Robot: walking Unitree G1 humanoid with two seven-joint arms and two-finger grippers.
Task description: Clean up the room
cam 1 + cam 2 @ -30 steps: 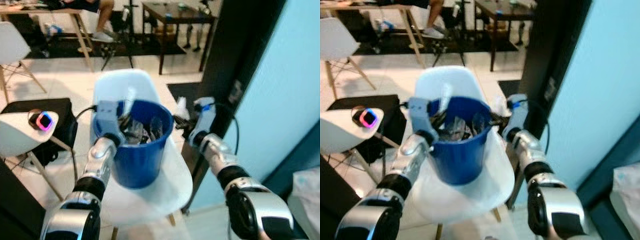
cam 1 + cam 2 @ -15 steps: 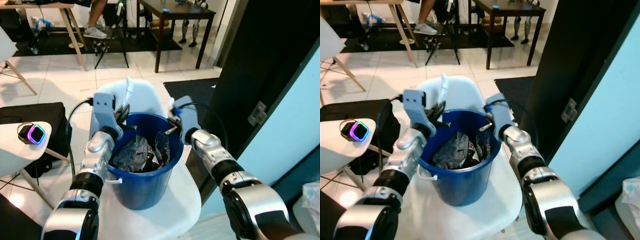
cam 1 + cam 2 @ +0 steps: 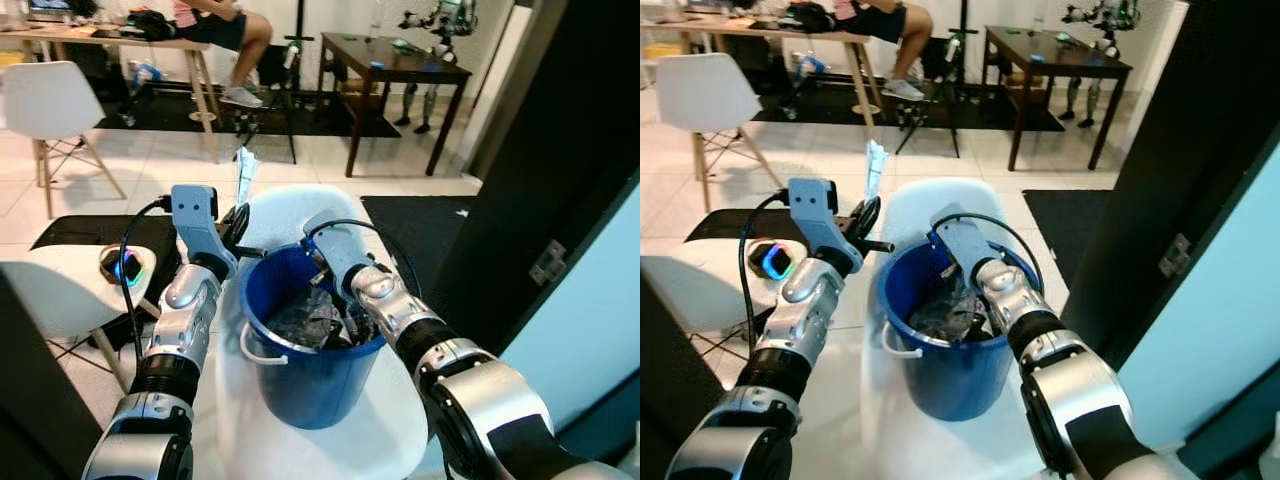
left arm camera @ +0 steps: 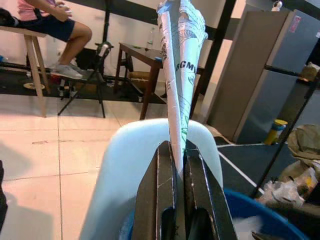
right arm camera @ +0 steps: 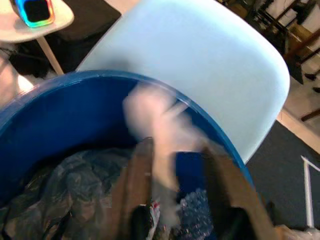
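Beside the blue bucket [image 3: 310,370], left pincer [image 4: 178,165] pinches a printed wrapper [image 4: 180,75]; right pincer's [image 5: 172,200] grip unclear.

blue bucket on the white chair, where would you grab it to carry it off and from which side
Take the blue bucket by its white handle, which hangs down the outer wall on the robot's left. Come from that side, hook under the loop and lift it upright. The rim is a poorer choice: crumpled trash fills the inside and the right gripper sits over the opening.

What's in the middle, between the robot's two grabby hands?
The blue bucket, stuffed with crumpled trash, sits there on the white chair. The left gripper pinches a paper wrapper beside its rim; the right gripper reaches inside. The eye views show this.
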